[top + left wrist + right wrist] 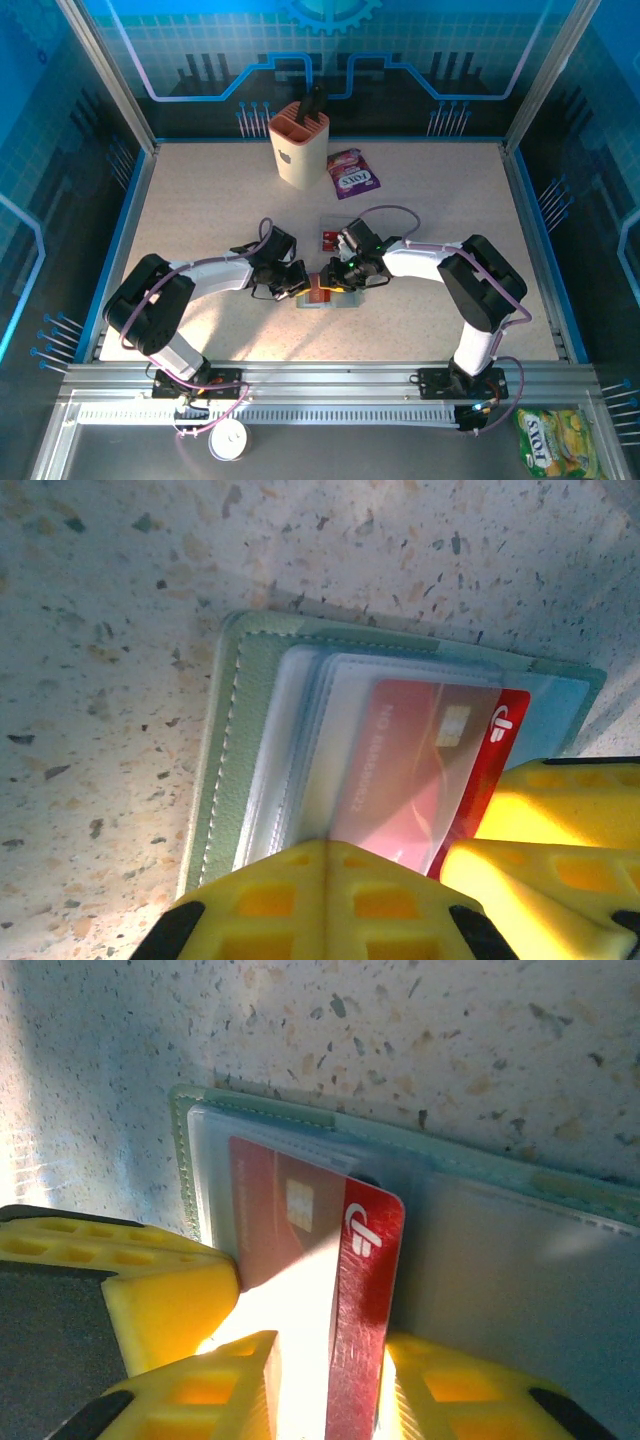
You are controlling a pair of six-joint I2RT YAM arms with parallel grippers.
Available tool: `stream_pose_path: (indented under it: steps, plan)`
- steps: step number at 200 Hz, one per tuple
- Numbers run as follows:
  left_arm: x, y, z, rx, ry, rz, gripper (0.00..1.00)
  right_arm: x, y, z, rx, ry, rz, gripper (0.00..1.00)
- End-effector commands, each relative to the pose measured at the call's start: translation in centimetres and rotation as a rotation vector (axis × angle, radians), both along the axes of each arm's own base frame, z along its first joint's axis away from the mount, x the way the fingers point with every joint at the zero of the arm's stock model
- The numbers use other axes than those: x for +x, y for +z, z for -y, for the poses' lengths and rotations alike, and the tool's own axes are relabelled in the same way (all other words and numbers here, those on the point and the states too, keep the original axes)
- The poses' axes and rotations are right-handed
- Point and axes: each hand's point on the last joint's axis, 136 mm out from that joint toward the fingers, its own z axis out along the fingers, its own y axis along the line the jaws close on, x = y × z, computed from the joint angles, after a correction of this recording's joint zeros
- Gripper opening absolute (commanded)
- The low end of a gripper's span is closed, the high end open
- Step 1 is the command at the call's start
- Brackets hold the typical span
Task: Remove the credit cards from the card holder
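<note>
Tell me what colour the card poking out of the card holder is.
Red card with a white logo on its exposed end; it shows best in the right wrist view.

We find the table (180, 230) brightly but unevenly lit in the top view, with soft shadows under both arms toward its near edge and a blue cast on the walls. From the left wrist, a milky sheen on the card holder (225, 770) dulls the red card (430, 750). From the right wrist, white glare burns out beside the card, and the right gripper (325, 1385) looks blurred.
</note>
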Motion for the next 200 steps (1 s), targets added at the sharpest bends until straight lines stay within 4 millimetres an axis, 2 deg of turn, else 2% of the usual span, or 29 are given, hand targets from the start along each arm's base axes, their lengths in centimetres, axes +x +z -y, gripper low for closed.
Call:
stream_pose_path:
  steps: [1, 61, 113, 115, 121, 200]
  plan:
    - [-0.9, -1.4, -0.4, 0.035, -0.016, -0.049, 0.05, 0.1, 0.8, 0.2, 0.023, -0.010, 0.013, 0.27]
    - [-1.0, -1.4, -0.6, 0.036, -0.010, -0.048, 0.05, 0.2, 0.9, 0.5, 0.029, -0.013, 0.024, 0.15]
    - [-1.1, -1.5, -0.7, 0.039, -0.002, -0.050, 0.05, 0.3, 1.5, 1.3, 0.028, -0.029, 0.048, 0.14]
    - [-1.1, -1.5, -0.8, 0.039, -0.001, -0.051, 0.05, -0.2, 0.9, 1.6, 0.017, -0.027, 0.033, 0.14]
    - [-1.1, -1.5, -0.8, 0.042, -0.003, -0.051, 0.05, -0.4, 0.8, 1.9, 0.014, -0.030, 0.028, 0.14]
    - [-1.2, -1.7, -0.8, 0.039, 0.005, -0.055, 0.05, -0.7, 1.7, 3.8, -0.012, -0.032, 0.051, 0.12]
